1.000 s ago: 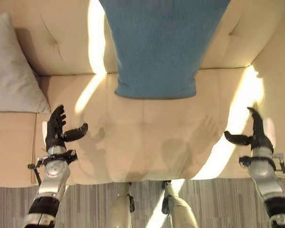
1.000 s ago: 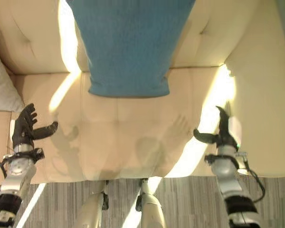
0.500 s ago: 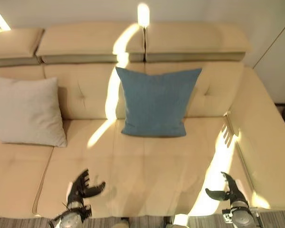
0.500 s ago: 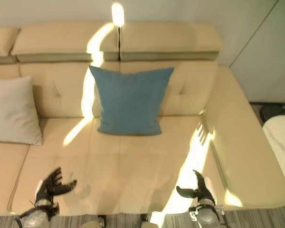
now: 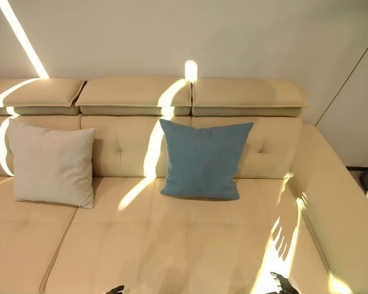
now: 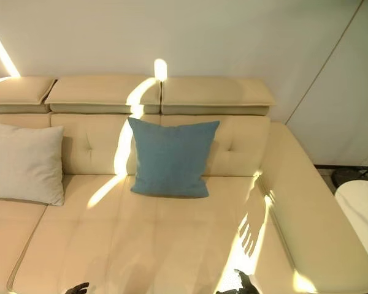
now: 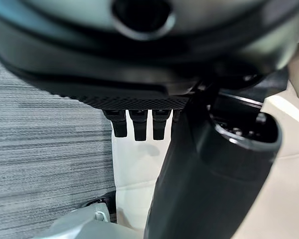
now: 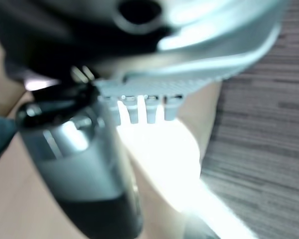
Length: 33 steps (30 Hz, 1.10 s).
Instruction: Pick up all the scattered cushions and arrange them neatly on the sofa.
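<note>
Against the backrest of the beige sofa [image 5: 190, 245], 2 cushions stand upright: a blue cushion [image 5: 203, 160] at frame centre and a grey cushion [image 5: 52, 163] at left. Both hands hold nothing, fingers straight and apart: left hand [image 7: 209, 164] and right hand [image 8: 84, 164] over the seat's front edge.

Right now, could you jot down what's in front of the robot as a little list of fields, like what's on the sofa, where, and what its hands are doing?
Sofa: beige sofa, armrest running along the robot's right
Blue cushion: blue cushion upright against the backrest, near the middle
Pale cushion: pale cushion upright against the backrest, toward the robot's left
Cushions apart or touching: apart, bare seat between them
Left hand: left hand low by the sofa's front edge, fingers straight, holding nothing
Right hand: right hand low by the front edge, fingers straight, holding nothing
Floor: grey striped floor beside the sofa
</note>
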### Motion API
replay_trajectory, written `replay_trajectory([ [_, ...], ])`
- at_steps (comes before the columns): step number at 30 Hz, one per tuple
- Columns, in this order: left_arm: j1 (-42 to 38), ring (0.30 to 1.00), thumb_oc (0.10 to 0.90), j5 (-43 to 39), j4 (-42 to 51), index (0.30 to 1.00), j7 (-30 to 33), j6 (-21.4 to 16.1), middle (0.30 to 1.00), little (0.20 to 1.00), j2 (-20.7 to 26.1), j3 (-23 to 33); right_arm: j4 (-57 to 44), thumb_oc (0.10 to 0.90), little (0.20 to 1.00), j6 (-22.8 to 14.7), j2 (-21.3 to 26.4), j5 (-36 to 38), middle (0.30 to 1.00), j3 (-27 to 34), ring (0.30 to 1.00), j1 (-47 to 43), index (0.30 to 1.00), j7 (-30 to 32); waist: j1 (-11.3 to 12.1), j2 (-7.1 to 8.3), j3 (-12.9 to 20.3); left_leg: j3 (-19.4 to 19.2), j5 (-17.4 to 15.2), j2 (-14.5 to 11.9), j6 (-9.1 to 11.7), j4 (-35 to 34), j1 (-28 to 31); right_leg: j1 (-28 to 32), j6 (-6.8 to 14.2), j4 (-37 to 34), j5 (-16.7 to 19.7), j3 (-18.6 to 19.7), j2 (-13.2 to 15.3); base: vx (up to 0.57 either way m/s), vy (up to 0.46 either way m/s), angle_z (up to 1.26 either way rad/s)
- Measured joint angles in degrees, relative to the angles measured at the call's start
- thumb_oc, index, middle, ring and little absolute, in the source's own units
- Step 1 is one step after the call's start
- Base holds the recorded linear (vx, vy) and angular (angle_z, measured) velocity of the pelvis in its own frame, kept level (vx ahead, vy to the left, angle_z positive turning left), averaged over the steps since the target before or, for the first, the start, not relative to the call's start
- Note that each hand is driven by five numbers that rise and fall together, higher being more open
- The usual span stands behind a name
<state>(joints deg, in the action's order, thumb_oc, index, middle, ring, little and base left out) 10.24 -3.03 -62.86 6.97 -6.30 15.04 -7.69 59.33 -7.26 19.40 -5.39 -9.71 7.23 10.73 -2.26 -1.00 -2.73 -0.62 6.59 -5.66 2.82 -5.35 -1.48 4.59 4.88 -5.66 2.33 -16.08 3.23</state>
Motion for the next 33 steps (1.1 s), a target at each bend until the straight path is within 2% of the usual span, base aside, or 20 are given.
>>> replay_trajectory([
  [4,-2.41,0.9,0.8,0.8,-3.89,0.9,0.05,0.09,0.9,0.9,-0.42,0.28,4.18,0.8,0.9,0.03,0.09,-0.01,0.9,-1.07,0.9,-2.25,0.9,-0.31,0.13,-0.65,-0.45,1.3,0.56,-0.68,1.16,3.14,-2.05,-0.97,-1.31,0.59,-0.81,0.68,-1.46,-0.19,-0.014,0.12],
  [5,-3.42,0.9,0.8,0.81,-4.66,0.9,0.09,0.08,0.9,0.9,-0.64,0.58,5.38,0.8,0.9,0.05,0.09,0.04,0.9,-1.04,0.9,-3.06,0.9,-0.3,0.12,-1.46,-1.08,1.77,0.99,-0.82,1.81,4.44,-3.59,-1.79,-1.81,0.93,-1.13,0.73,-1.84,-0.17,0.047,0.52],
  [6,-5.72,0.9,0.8,0.86,-4.89,0.9,0.14,0.27,0.9,0.9,-1.23,0.97,6.75,0.8,0.9,0.39,0.47,0.13,0.9,-0.86,0.9,-4.6,0.9,-0.26,0.14,-1.63,-2.63,2.48,2.85,-0.97,3.84,5.38,-6.04,-3.15,-3.55,1.47,-0.88,0.45,-2.0,-0.18,0.063,0.46],
  [7,-6.51,0.9,0.8,0.87,-5.14,0.9,0.24,0.29,0.9,0.9,-1.2,1.01,8.42,0.8,0.9,0.42,0.11,0.15,0.9,-0.94,0.9,-5.52,0.9,-0.27,0.15,-0.72,-3.26,2.75,5.78,-0.82,8.07,3.44,-6.16,-4.14,-5.57,1.3,0.09,0.05,-1.14,-0.11,0.057,0.38],
  [8,-7.34,0.9,0.8,0.85,-5.45,0.9,0.57,0.29,0.9,0.9,-1.03,1.39,9.92,0.8,0.9,0.48,-0.45,0.19,0.9,-1.02,0.9,-6.85,0.9,-0.25,0.28,1.18,-4.05,2.51,7.12,0.17,11.87,3.22,-6.35,-4.32,-6.33,-0.07,1.41,-0.4,0.65,-0.04,0.051,-0.04],
  [10,-7.84,0.9,0.8,0.84,-6.4,0.9,1.22,0.47,0.9,0.9,-0.94,2.48,9.8,0.8,0.9,0.51,-0.69,0.22,0.9,-1.02,0.9,-8.26,0.9,-0.24,0.45,3.84,-5.59,-0.7,-0.59,2.07,4.91,13.27,-5.89,-3.94,-5.95,0.32,2.56,0.48,3.62,-0.04,0.102,-0.06],
  [11,-7.75,0.9,0.8,0.92,-6.84,0.9,1.66,0.86,0.9,0.9,-1.15,1.96,9.98,0.8,0.9,0.56,-0.09,0.21,0.9,-0.99,0.9,-8.0,0.9,-0.14,-0.89,3.08,-5.36,-1.74,-5.49,0.88,4.18,19.57,-4.03,-3.27,-5.81,0.31,2.65,-0.77,4.05,-0.03,0.111,0.23],
  [12,-7.54,0.9,0.8,0.93,-6.62,0.9,1.76,0.89,0.9,0.9,-1.29,1.65,10.18,0.8,0.9,0.92,0.05,0.2,0.9,-0.99,0.9,-7.79,0.9,-0.12,-1.5,2.62,-5.13,-2.07,-7.43,0.22,4.29,21.24,-2.65,-3.14,-5.59,0.31,2.81,-1.26,3.9,-0.02,0.148,0.36],
  [13,-7.55,0.9,0.8,0.94,-6.13,0.9,1.76,0.85,0.9,0.9,-1.43,1.41,10.13,0.8,0.9,1.11,0.06,0.17,0.9,-1.0,0.9,-7.61,0.9,-0.13,-1.82,2.37,-4.98,-2.35,-8.95,-0.3,4.51,20.9,-0.42,-3.15,-5.28,0.31,3.01,-1.49,3.85,-0.06,0.186,0.32],
  [15,-8.31,0.9,0.8,0.93,-5.43,0.9,1.62,0.86,0.9,0.9,-2.97,0.69,10.13,0.8,0.9,1.37,0.41,0.15,0.9,-0.32,0.9,-7.17,0.9,-0.02,-3.39,0.68,-4.35,-2.67,-10.61,-0.52,3.48,14.47,3.88,-4.14,-4.09,0.41,3.62,-2.6,3.05,-0.07,0.193,0.47],
  [17,-9.55,0.9,0.8,0.93,-4.41,0.9,1.5,0.9,0.9,0.9,-4.44,-0.9,10.3,0.8,0.9,2.02,0.28,0.15,0.9,0.65,0.9,-7.16,0.9,0.24,-4.01,-0.65,-3.74,-3.37,-10.26,-0.45,2.91,6.84,5.67,-6.59,-2.9,1.89,3.92,-3.99,3.04,-0.1,0.218,0.4],
  [18,-10.67,0.9,0.8,0.92,-3.48,0.9,1.45,0.35,0.9,0.9,-4.52,-1.32,11.49,0.8,0.9,2.27,-1.0,-0.02,0.9,0.66,0.9,-7.96,0.9,0.25,-3.2,1.2,-4.63,-3.32,-10.41,0.76,2.4,4.17,6.35,-8.42,-2.09,3.39,4.97,-3.32,4.09,-0.14,0.205,0.03],
  [21,-10.78,0.9,0.8,0.92,-4.18,0.9,1.51,0.44,0.9,0.9,-4.01,-1.27,11.87,0.8,0.9,2.49,-3.45,-0.3,0.9,0.35,0.9,-8.75,0.9,0.27,-2.47,5.29,-4.54,-4.12,-9.53,4.41,-0.37,3.33,6.03,-11.08,0.12,5.52,5.9,-0.95,7.89,-0.12,0.114,-0.19],
  [24,-10.54,0.9,0.8,0.88,-4.21,0.9,1.58,0.48,0.9,0.9,-2.44,-1.13,11.87,0.8,0.9,2.64,-4.69,-0.63,0.9,0.13,0.9,-8.77,0.9,0.35,-2.02,7.21,-4.72,-4.56,-9.2,7.34,-2.47,3.81,5.26,-13.1,2.61,7.92,5.72,2.32,10.55,-0.18,0.127,-0.02],
  [25,-10.71,0.9,0.8,0.89,-4.24,0.9,1.71,0.48,0.9,0.9,-1.88,-1.1,12.39,0.8,0.9,2.77,-4.93,-0.73,0.9,0.05,0.9,-8.18,0.9,0.35,-1.96,7.31,-5.2,-4.48,-9.62,8.2,-3.38,5.15,4.08,-13.89,2.98,9.48,6.32,4.33,11.1,-0.16,0.122,0.09],
  [27,-11.03,0.9,0.8,0.9,-4.33,0.9,2.42,0.47,0.9,0.9,-1.55,-1.1,12.39,0.8,0.9,2.79,-4.88,-0.81,0.9,0.02,0.9,-8.4,0.9,0.59,-1.88,6.24,-6.36,-4.28,-10.45,8.45,-4.57,7.47,2.61,-15.83,5.6,12.35,8.04,9.13,11.44,-0.08,0.041,0.06],
  [28,-10.99,0.9,0.8,0.9,-4.41,0.9,2.67,0.48,0.9,0.9,-1.45,-1.09,12.19,0.8,0.9,2.81,-4.91,-0.81,0.9,0.0,0.9,-8.64,0.9,0.6,-1.84,5.2,-6.89,-4.09,-10.41,7.79,-4.86,7.18,3.11,-16.38,6.95,13.68,7.04,10.9,10.97,-0.08,-0.004,0.27],
  [29,-10.76,0.9,0.8,0.91,-4.87,0.9,2.78,0.53,0.9,0.9,-0.89,-1.0,13.7,0.8,0.9,3.68,-5.09,-0.59,0.9,-1.11,0.9,-9.12,0.9,0.09,-1.69,3.65,-7.64,-2.86,-9.36,7.28,-5.21,6.5,2.87,-15.25,7.16,16.39,2.12,11.54,8.59,-0.03,-0.025,0.35],
  [31,-10.84,0.9,0.8,0.91,-6.12,0.9,2.8,0.6,0.9,0.9,-0.04,-0.98,14.46,0.8,0.9,4.63,-4.95,-0.2,0.9,-0.98,0.9,-9.47,0.9,-0.28,-1.57,3.64,-7.6,-1.85,-8.74,7.67,-5.14,6.05,2.89,-13.76,4.33,16.23,-1.63,11.42,7.07,-0.01,-0.06,0.33],
  [33,-10.13,0.9,0.8,0.92,-6.55,0.9,2.8,1.01,0.9,0.9,0.6,-0.97,14.43,0.8,0.9,4.6,-4.8,-0.05,0.9,-0.96,0.9,-10.5,0.9,-0.27,-1.12,3.95,-7.49,-1.97,-8.59,7.39,-4.93,5.98,2.91,-11.96,2.89,13.39,-1.71,11.49,6.98,-0.05,-0.116,0.07],
])
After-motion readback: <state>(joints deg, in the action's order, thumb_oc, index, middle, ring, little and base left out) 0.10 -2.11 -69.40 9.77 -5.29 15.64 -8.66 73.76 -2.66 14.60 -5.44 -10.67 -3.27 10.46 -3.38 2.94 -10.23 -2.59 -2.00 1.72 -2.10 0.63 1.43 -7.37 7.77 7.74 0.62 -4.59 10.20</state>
